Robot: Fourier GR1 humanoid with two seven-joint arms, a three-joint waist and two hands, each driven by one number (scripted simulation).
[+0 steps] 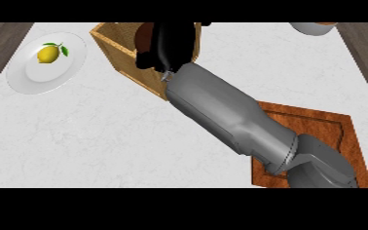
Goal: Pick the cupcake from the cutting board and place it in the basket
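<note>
My right forearm reaches from the lower right up to the wooden basket (115, 46) at the top centre. The black right hand (173, 41) hangs over the basket's inside and hides most of it. A dark brown cupcake (145, 36) shows at the hand's left side, inside the basket's outline, with the thumb just below it and the fingers curled round it. The wooden cutting board (320, 122) lies at the lower right, partly under my arm, with nothing showing on its bare part. My left hand is out of view.
A white plate (32, 75) holding a yellow lemon (49, 53) sits at the left. A pale round container (314, 28) is cut off at the top right. Dark strips of the counter's edge run along both top corners.
</note>
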